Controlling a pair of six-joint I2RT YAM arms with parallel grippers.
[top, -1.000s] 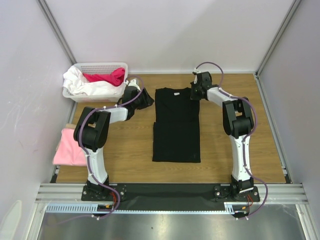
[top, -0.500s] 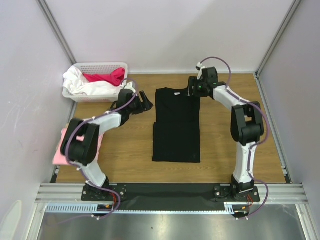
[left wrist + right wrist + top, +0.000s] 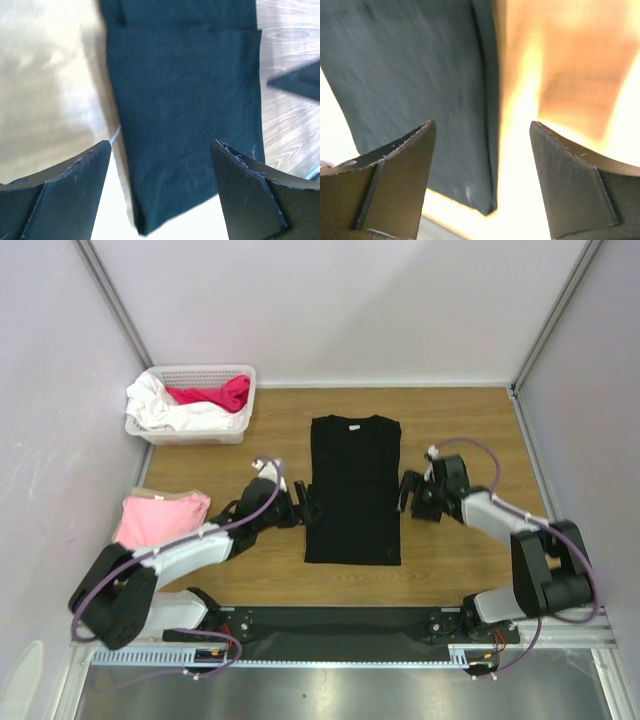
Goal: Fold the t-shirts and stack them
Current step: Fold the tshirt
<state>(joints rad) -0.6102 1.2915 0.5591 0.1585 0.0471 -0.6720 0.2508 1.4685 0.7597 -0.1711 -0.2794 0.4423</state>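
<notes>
Logged black t-shirt [image 3: 353, 490] flat at the middle of the worktop [image 3: 460, 425], collar at the far end, with sleeves turned in, laid out as a long narrow rectangle. Logged pink t-shirt [image 3: 160, 518] as a small folded pile at the left edge of the worktop, well apart from the black one. Located left hand [image 3: 306, 506] just beside the black shirt's left edge and right hand [image 3: 409, 492] just beside its right edge, each about halfway down its length. Confirmed from the wrist views both hands spread wide, holding nothing, with black cloth below and between the fingers. Judged roughly half done: counted pink as folded, black as folded lengthwise only. Left to do: fold black crosswise, then stack with pink. Also noted white and magenta cloth in the basket [image 3: 200, 371] at the far left; cannot tell whether more shirts to fold.
</notes>
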